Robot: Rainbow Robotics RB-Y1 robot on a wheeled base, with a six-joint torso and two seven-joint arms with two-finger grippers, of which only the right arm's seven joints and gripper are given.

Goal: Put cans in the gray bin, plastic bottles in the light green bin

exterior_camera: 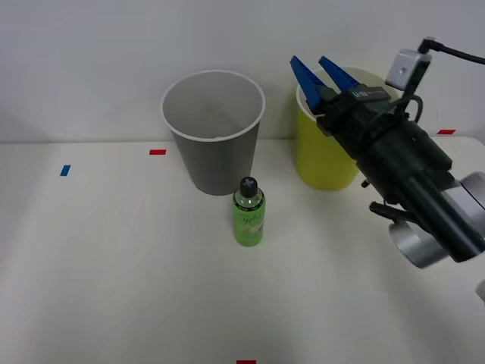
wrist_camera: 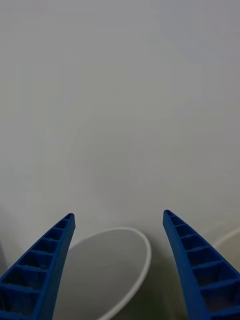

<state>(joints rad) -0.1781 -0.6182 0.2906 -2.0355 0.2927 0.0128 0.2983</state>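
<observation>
A small green plastic bottle [exterior_camera: 248, 211] with a black cap stands upright on the table, just in front of the gray bin [exterior_camera: 214, 136]. To the right of that bin stands the light green bin [exterior_camera: 324, 159]. My right gripper [exterior_camera: 312, 64] hangs open above the light green bin's near-left rim, with nothing between its blue fingers. In the right wrist view the gripper [wrist_camera: 118, 215] points toward the back wall, and the gray bin's white rim [wrist_camera: 142, 250] lies below and between the fingers. A curved sliver of the light green bin's rim [wrist_camera: 231, 236] shows beside one finger. No can is in view.
Red tape marks [exterior_camera: 157, 152] and a blue one [exterior_camera: 65, 171] lie on the white table. A pale wall stands close behind both bins. My right arm [exterior_camera: 417, 189] reaches in over the table's right side.
</observation>
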